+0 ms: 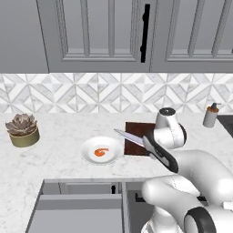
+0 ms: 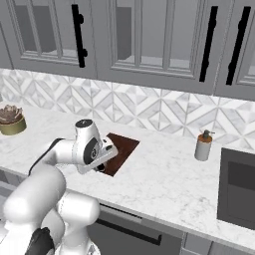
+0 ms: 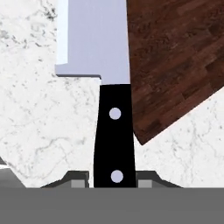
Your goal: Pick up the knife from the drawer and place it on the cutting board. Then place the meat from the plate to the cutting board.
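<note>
Knife (image 3: 98, 43): broad silver blade, black riveted handle, clamped at the handle by the end effector (image 3: 113, 181) and held above the marble surface (image 1: 59, 159), its blade tip past the left edge of the cutting board (image 1: 136, 136). Plate (image 1: 86, 152): just left of the board, carrying the meat (image 1: 101, 152). Drawer (image 1: 77, 207): open below the surface edge.

Meat (image 1: 101, 152) on plate (image 1: 89, 156), left of cutting board (image 1: 136, 132)
</note>
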